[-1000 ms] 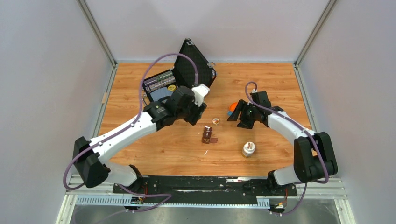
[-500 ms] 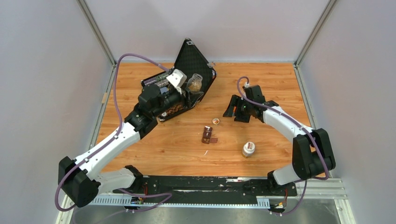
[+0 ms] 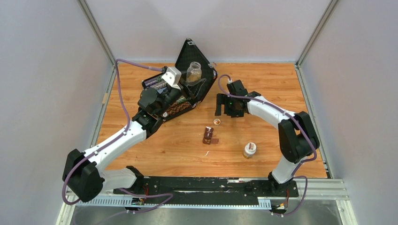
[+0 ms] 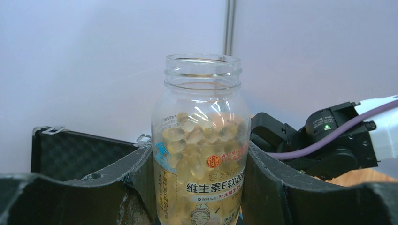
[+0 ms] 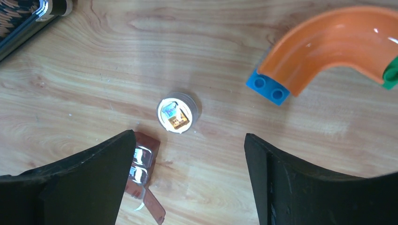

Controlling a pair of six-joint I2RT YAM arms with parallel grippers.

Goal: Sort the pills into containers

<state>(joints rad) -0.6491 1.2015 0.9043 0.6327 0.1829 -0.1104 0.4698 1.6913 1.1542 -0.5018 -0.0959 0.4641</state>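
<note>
An uncapped clear bottle (image 4: 202,140) of yellow softgel pills (image 4: 187,126) stands upright in my left gripper (image 4: 199,157), which is shut on it. In the top view this bottle (image 3: 194,71) is raised in front of the black case's lid. The containers (image 3: 208,135), a small brown strip, lie mid-table; the right wrist view shows the containers (image 5: 141,161) with one lid flap open, partly hidden by my left finger. My right gripper (image 5: 187,140) hovers open over the table, just above a round bottle cap (image 5: 177,113). In the top view, that right gripper (image 3: 225,106) is above the cap (image 3: 217,121).
A black hard case (image 3: 180,86) stands open at the back left, its edge (image 5: 23,18) near the cap. An orange curved track piece (image 5: 328,42) on a blue block (image 5: 268,89) lies to the right. A second capped bottle (image 3: 249,150) stands front right.
My left arm has lifted the bottle up and back toward the case lid. My right gripper has moved left over the cap and its jaws have spread wider.
</note>
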